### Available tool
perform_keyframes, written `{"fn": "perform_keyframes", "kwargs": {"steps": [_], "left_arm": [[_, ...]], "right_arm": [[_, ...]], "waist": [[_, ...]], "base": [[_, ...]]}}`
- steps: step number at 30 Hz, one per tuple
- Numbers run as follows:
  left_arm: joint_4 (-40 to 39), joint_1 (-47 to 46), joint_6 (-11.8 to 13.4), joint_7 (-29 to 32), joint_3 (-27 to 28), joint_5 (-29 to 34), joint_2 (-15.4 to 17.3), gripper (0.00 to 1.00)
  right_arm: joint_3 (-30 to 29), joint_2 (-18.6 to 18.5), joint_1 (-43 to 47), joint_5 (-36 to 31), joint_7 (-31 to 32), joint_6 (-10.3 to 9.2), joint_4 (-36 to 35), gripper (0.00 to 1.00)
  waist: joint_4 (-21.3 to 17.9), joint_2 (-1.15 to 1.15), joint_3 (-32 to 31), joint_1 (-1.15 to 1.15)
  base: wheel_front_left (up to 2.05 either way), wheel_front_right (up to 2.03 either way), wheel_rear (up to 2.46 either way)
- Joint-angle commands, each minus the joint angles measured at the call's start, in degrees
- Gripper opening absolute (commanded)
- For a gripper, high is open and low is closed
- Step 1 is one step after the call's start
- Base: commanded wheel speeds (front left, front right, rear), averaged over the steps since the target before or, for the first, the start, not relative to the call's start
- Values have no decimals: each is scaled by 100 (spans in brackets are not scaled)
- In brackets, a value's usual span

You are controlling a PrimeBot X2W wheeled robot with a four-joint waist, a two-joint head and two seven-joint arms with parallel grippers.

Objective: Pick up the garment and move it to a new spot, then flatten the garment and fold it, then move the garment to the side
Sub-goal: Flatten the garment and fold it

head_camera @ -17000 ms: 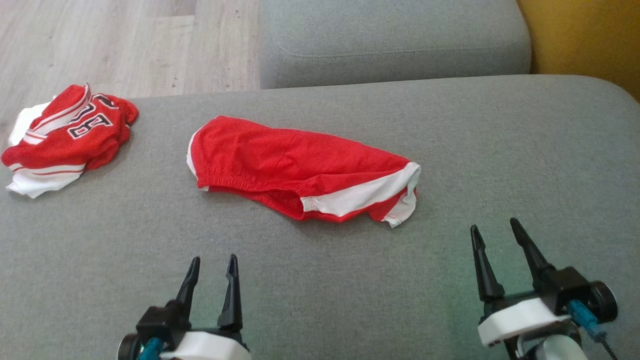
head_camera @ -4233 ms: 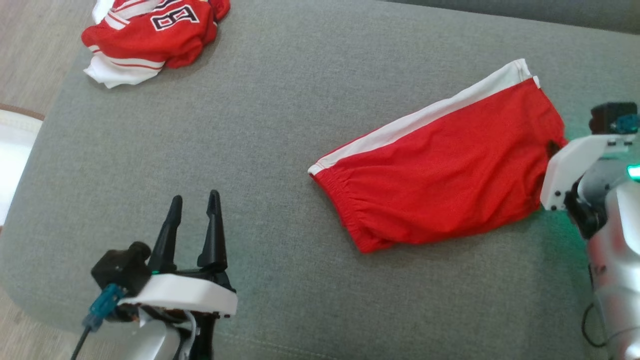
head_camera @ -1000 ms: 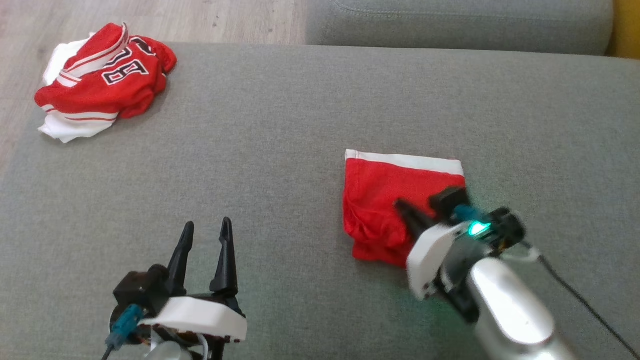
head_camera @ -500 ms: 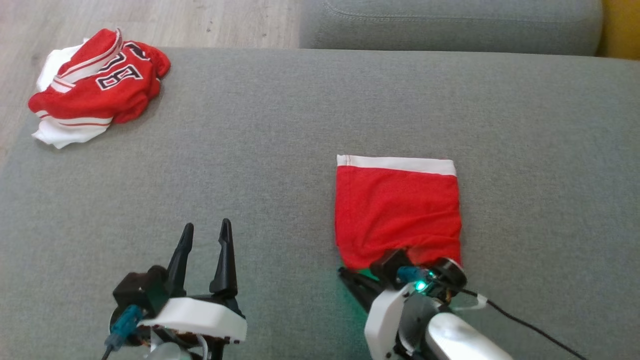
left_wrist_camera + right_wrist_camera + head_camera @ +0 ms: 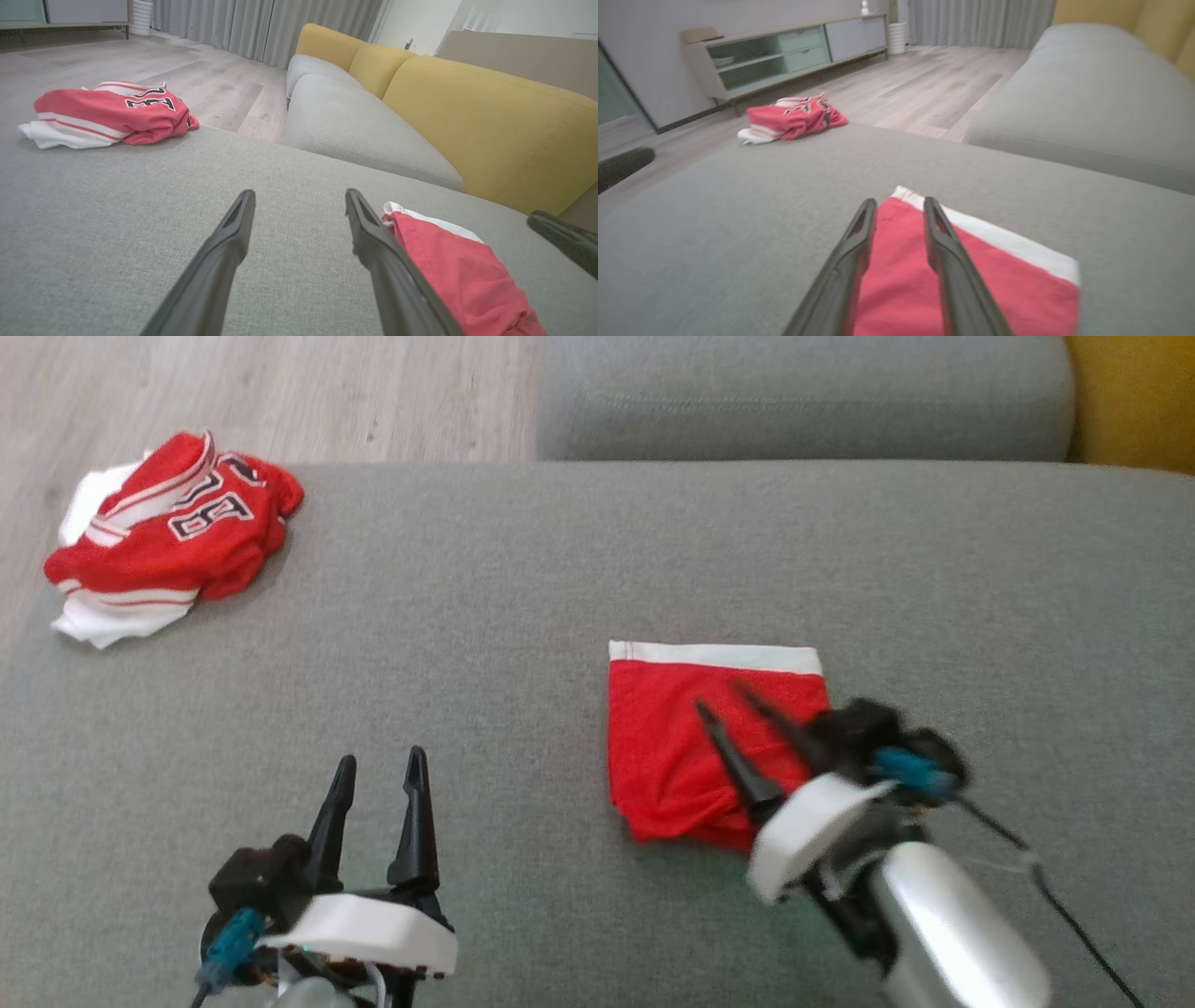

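Observation:
The garment [image 5: 672,747] is a pair of red shorts with a white band, folded into a small rectangle on the grey sofa cushion [image 5: 485,616]. Its near edge is slightly bunched. My right gripper [image 5: 721,702] hovers over the garment's right half, jaws parted and holding nothing. The right wrist view shows that gripper [image 5: 899,202] above the red cloth [image 5: 1017,289]. My left gripper [image 5: 378,767] stands open at the lower left, well apart from the shorts. In the left wrist view, the left gripper [image 5: 299,196] has the garment [image 5: 462,275] to its right.
A crumpled red and white numbered jersey [image 5: 168,551] lies at the cushion's far left corner. It is also in the wrist views as the jersey [image 5: 112,112] [image 5: 791,116]. A second grey cushion [image 5: 803,392] lies beyond, with a yellow backrest [image 5: 490,116] at the right and wooden floor [image 5: 233,383] far left.
My right gripper dragged back to the garment's near edge, then let go, opened and rose forward over the cloth. The head view shifted a little. The left arm stayed put.

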Motion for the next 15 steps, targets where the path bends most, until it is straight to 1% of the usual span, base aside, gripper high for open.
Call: {"fn": "perform_keyframes", "kwargs": {"steps": [1,2,9,15], "left_arm": [[-123,-92,27,-92,170,2,99,100],[-110,-81,33,-95,157,8,93,100],[39,51,4,-188,138,-34,44,100],[212,236,-7,-358,241,-32,19,100]], "right_arm": [[-188,106,67,-117,-81,-4,-300,93],[-393,109,162,-187,-98,-4,-391,100],[-1475,115,876,-183,-233,-4,-950,100],[-2010,116,1379,-215,-426,-4,-1119,100]], "waist": [[-56,0,-109,0],[-73,0,-149,0],[-202,0,-352,0],[-274,0,-407,0]], "base": [[0,0,0],[0,0,0],[0,0,0],[0,0,0]]}}
